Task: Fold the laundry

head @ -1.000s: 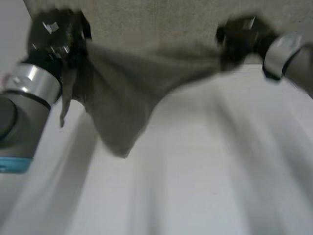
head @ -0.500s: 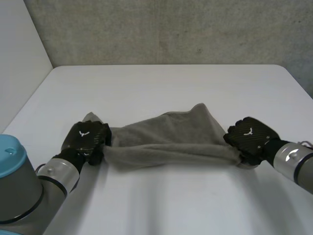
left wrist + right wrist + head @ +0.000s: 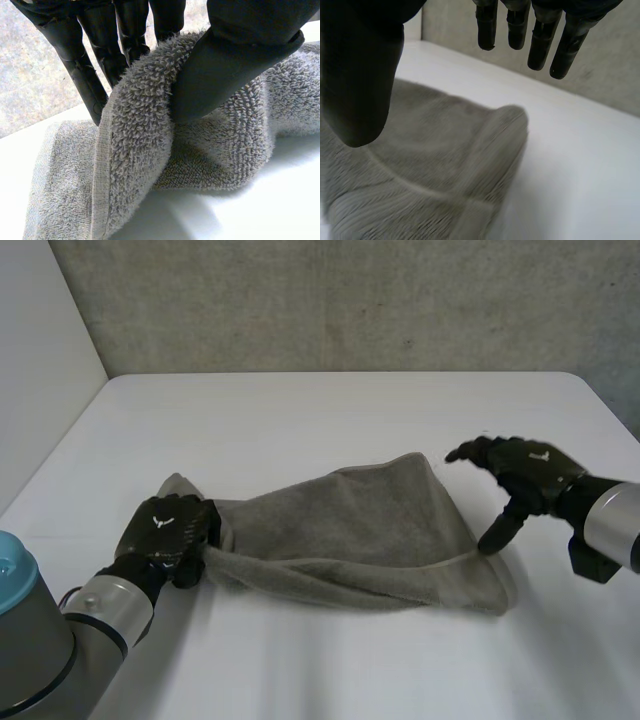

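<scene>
A grey towel [image 3: 360, 535] lies bunched and partly folded across the middle of the white table [image 3: 330, 420]. My left hand [image 3: 165, 535] is shut on the towel's left end; in the left wrist view the thumb [image 3: 235, 60] pinches a fold of towel [image 3: 140, 145] against the fingers [image 3: 87, 75]. My right hand [image 3: 520, 475] hovers open just above the towel's right end, fingers spread and the thumb pointing down at the cloth. The right wrist view shows its straight fingers [image 3: 540, 40] and thumb [image 3: 362, 75] apart above the towel [image 3: 430, 165], holding nothing.
A concrete wall [image 3: 350, 300] runs behind the table's far edge and a white wall [image 3: 40, 370] stands at the left. Bare table surface lies beyond the towel and in front of it.
The towel, held up between both hands a second ago, has come down onto the table. My right hand has let go of the right end, opened and lifted away. The left hand keeps its grip.
</scene>
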`<state>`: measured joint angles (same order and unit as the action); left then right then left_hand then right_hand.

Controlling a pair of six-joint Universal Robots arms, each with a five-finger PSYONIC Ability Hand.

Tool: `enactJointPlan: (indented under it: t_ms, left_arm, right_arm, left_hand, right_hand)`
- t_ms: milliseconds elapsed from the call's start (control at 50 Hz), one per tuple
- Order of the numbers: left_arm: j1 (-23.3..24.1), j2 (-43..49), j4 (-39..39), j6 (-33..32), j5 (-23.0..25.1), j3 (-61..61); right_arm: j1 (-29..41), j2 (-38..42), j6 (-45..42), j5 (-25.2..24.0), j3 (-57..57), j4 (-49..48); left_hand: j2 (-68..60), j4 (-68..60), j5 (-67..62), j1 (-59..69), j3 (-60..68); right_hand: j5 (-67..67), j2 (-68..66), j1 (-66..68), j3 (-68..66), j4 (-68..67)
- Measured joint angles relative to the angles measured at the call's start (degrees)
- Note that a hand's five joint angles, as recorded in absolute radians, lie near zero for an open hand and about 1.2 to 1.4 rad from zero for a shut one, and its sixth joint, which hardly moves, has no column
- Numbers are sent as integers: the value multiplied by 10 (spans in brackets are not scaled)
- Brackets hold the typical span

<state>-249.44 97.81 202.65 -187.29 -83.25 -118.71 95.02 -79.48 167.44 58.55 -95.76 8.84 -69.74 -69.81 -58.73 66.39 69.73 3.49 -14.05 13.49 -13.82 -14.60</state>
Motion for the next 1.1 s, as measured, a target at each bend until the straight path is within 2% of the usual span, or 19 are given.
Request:
enactJointPlan:
  t_ms: [200,300,460,680,980,1100]
  left_arm:
    - [-1,0,0,0,0,-3]
    - [0,0,0,-1,-1,-6]
    - [1,-2,0,-1,-1,-10]
    - [1,-1,5,-1,-1,-12]
    - [1,-6,16,-1,-1,-19]
    - [1,-8,16,-1,-1,-20]
  right_arm:
    - [20,72,-79,26,0,6]
    - [36,117,-97,48,31,27]
    - [46,158,-100,56,67,72]
    - [44,172,-125,58,71,73]
    - [39,157,-149,65,51,77]
    - [37,144,-160,73,42,76]
  left_hand:
    - [0,0,0,0,0]
    - [0,0,0,0,0]
    - [0,0,0,0,0]
    - [0,0,0,0,0]
    - [0,0,0,0,0]
    - [0,0,0,0,0]
  right_hand:
    - [3,-3,5,-4,-2]
    - [80,-68,76,-72,-60]
    - [151,-136,143,-142,-134]
    - [153,-140,151,-148,-137]
    - [319,-317,322,-318,-311]
    - [477,-477,487,-474,-472]
